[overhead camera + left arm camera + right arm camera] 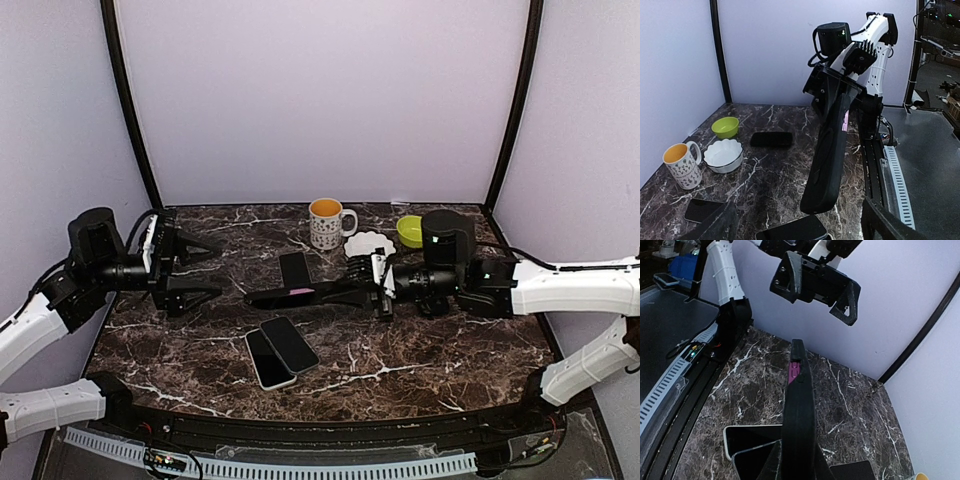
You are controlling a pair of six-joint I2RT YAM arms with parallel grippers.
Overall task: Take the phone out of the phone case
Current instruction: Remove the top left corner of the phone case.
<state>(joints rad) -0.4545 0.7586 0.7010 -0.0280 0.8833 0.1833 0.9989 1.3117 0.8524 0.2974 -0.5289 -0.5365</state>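
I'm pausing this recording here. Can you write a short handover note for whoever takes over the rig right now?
Left gripper: open, empty, apart from the case and facing it.
Right gripper: shut on one end of the black phone case, held on edge over the table.
A pink strip shows along the case's edge; I cannot tell whether the phone sits inside.
Two phones lie overlapping nearby.
Left to do: pull the phone free; nothing shows this done.

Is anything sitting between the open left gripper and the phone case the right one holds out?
Nothing visible. The left gripper faces the free end of the phone case across open air; the right gripper holds the other end. Two loose phones lie nearer the front, off that line.
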